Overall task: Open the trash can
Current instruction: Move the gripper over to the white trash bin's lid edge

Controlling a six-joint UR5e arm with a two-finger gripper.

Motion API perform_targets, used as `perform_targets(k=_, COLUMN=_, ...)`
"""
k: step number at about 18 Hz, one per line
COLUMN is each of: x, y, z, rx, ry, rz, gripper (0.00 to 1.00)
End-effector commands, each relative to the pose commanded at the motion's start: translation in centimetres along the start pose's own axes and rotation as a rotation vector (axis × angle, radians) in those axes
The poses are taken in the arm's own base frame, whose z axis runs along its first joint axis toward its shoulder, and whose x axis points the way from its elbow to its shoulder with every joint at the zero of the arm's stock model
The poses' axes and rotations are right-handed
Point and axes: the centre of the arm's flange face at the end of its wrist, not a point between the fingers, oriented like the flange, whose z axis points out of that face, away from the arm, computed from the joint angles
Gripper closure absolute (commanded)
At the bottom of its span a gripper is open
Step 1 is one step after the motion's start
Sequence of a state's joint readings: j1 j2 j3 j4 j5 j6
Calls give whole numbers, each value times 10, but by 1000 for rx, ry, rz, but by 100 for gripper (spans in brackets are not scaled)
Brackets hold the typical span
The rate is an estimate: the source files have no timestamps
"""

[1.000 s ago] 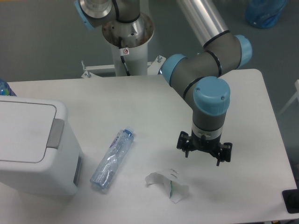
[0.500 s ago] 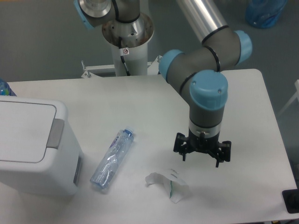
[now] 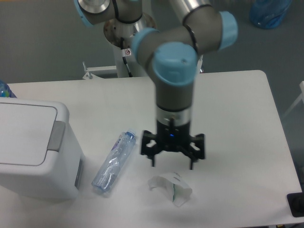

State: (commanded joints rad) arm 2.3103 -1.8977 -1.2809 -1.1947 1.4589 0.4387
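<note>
White counter (image 3: 237, 118) carries everything. Largest, the trash can (image 3: 33, 152) stands at its left edge, lid down. Next, the pincer (image 3: 172, 165) hangs fingers apart, holding nothing, above crumpled paper (image 3: 171, 188), with a clear bottle (image 3: 114, 161) lying between bin and pincer.

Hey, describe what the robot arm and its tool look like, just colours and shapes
The arm is built of thick round grey segments with light blue caps at the joints, plus a shiny silver tube higher up. Its base column is white with a small red-and-white sticker. The tool is black, wide and low, with two short dark fingers pointing down and a small blue light in the middle.
</note>
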Motion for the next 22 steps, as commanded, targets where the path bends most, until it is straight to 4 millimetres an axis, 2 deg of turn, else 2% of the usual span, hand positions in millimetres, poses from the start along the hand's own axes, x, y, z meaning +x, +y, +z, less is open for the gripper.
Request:
perform_targets(k=3, x=29, y=1, z=-27, rx=-4, ry=45, rz=10, gripper=0)
perform_targets(k=5, x=59, y=-3, z=-41, rx=4, ry=61, rz=38, gripper=0)
perform_targets(k=9, x=124, y=-5, z=-43, rx=-27, ry=106, rz=121, gripper=0)
perform_targets(k=12, x=154, y=-8, z=-46, rx=-25, ry=121, rz=143, gripper=0)
perform_targets(k=13, x=160, y=-8, z=-43, rx=-30, ry=122, rz=151, gripper=0)
perform_targets(k=16, x=160, y=-7, z=-22, rx=-64, ry=127, rz=150, gripper=0)
perform_targets(k=22, x=157, y=-10, z=-14, rx=-74, ry=109, rz=157, gripper=0)
